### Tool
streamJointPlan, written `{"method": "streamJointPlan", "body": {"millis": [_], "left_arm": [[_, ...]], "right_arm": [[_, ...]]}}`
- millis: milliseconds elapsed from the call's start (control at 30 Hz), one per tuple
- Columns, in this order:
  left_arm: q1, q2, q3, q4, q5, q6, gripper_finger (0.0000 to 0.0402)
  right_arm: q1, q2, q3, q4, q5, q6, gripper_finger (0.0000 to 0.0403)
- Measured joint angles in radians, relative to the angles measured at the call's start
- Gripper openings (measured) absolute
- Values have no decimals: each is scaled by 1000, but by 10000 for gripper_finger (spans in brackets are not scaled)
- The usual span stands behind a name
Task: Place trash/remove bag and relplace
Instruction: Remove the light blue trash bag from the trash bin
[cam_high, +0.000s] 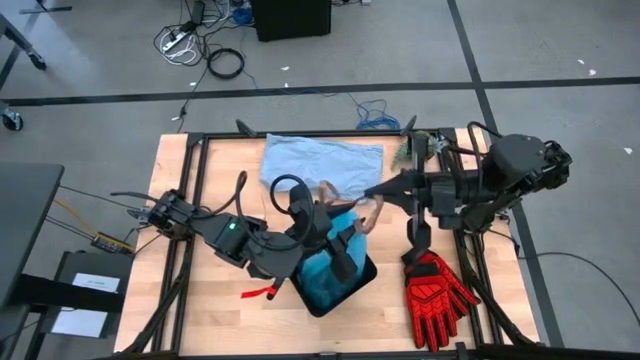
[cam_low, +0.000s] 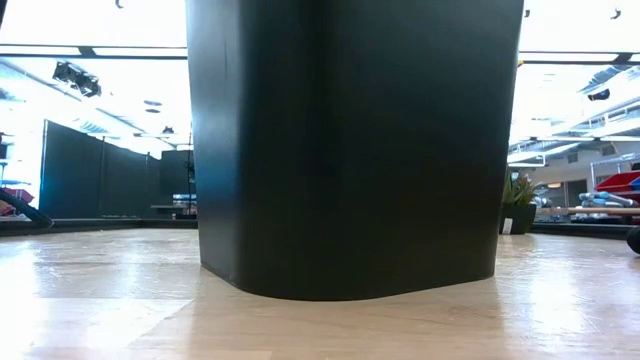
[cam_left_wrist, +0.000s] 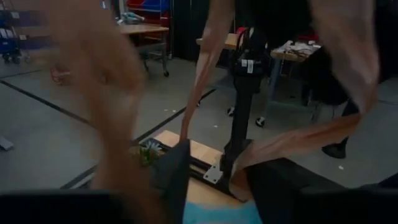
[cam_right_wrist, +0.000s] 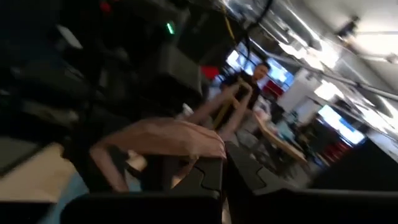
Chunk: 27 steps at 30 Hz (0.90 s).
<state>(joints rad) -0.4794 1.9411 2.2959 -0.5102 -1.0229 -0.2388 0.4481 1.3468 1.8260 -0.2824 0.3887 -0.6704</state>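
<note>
A black bin stands on the table near the front, with the cyan-blue bag lining it. A tan elastic band is stretched above the bin's far rim between both arms. My left gripper reaches over the bin from the left. My right gripper comes from the right, shut on the band. No paper wads show. My right gripper pinches the tan band between its two fingers, coming level from the table's right side. The band runs on from there as thin taut strands toward the left arm, lifted clear above the bin.
A paler grey-blue bag lies on the table's far middle. Red gloves lie at the front right, a small red piece left of the bin, and a green plant at the far right.
</note>
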Motion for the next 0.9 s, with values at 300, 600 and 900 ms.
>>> {"method": "streamJointPlan", "body": {"millis": [300,600,900], "left_arm": [[38,0,0,31,0,28,232],[52,0,0,44,5,75,235],[45,0,0,44,22,121,117]], "right_arm": [[-13,8,0,3,-161,28,0],[-13,8,0,-14,-203,72,0],[-46,8,0,-8,-199,76,0]]}}
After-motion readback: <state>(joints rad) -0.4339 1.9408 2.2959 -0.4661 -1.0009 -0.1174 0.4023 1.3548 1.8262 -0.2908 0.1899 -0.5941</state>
